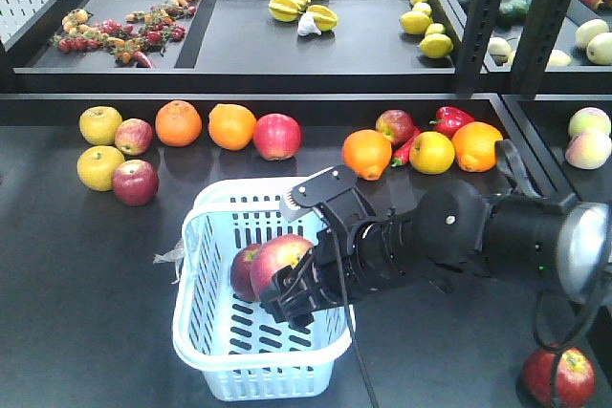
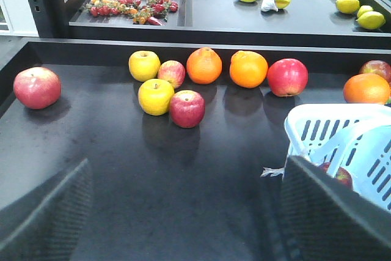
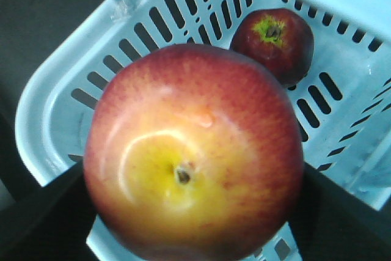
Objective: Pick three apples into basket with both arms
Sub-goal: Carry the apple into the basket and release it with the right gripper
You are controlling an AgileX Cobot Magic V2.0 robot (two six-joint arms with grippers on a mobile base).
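An apple, red with a yellow patch round its stem dimple, fills the right wrist view. It is clamped between the two dark fingers of the right pincer. It is low down inside the pale blue basket.

At the left of the bench, the left pincer stands apart with nothing between its fingers. It faces a cluster of two yellow apples and two loose red apples. Next come a pair of oranges and a lone red apple along the back edge.

The basket stands in the middle. A second apple, darker red, lies on its slotted bottom, just beside the held one.

The right arm reaches in from the right. Behind it lies a red pepper among more fruit.
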